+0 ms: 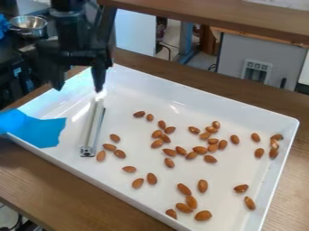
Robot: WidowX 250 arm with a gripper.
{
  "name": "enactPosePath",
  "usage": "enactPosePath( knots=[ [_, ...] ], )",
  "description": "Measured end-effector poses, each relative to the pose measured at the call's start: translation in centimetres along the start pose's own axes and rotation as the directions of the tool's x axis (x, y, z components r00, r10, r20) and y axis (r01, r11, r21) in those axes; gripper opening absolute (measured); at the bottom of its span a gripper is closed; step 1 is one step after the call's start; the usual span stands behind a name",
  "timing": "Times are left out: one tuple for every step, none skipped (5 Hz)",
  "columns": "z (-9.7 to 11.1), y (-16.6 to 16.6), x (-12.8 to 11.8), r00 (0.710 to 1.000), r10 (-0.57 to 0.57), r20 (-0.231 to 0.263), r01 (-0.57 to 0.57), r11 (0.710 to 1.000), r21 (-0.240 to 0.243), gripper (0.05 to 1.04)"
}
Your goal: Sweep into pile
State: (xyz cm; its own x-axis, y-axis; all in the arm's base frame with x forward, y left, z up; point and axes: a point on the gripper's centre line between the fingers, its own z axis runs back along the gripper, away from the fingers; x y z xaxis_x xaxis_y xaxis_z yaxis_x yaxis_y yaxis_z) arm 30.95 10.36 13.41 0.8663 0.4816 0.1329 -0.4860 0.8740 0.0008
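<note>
Near the claw (78,89), glare blurs the bar's end (97,105).

- Almonds (203,186): about forty-one; a few touch or overlap, so the count may be off by one or two
- Of these, four beside the metal bar (91,131), three a little nearer the camera, about twenty-one across the middle, six in the group nearest the camera, five near the right wall and two below those
- Metal bars: one
- White trays (217,101): one
- Torn-edged blue sheets (39,130): one lying over the tray's left rim
- Metal bowls (28,26): one
- Black two-finger grippers (78,87): one
- Wooden tabletops (66,191) under the tray: one
</note>
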Motion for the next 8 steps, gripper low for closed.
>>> enactPosePath(
  knots=[
    [-0.5, 0.0, 0.0, 1.000, -0.007, 0.013, 0.007, 1.000, -0.003, 1.001],
    [-1.8, -0.4, -0.7, 1.000, -0.022, 0.014, 0.022, 1.000, -0.016, 1.001],
    [-3.9, -1.6, -1.7, 1.000, -0.014, 0.021, 0.014, 0.999, -0.038, 1.001],
    [-5.2, -2.5, -1.9, 0.999, 0.024, 0.034, -0.023, 0.999, -0.038, 1.001],
    [-6.1, -3.0, -2.3, 0.998, 0.034, 0.056, -0.032, 0.999, -0.036, 1.001],
    [-6.4, -2.9, -2.0, 0.997, 0.035, 0.069, -0.033, 0.999, -0.032, 0.955],
    [-6.7, -2.9, -2.1, 0.998, 0.026, 0.064, -0.024, 0.999, -0.027, 0.685],
    [-7.2, -3.3, -2.2, 0.998, 0.032, 0.055, -0.031, 0.999, -0.018, 0.418]
  ],
)
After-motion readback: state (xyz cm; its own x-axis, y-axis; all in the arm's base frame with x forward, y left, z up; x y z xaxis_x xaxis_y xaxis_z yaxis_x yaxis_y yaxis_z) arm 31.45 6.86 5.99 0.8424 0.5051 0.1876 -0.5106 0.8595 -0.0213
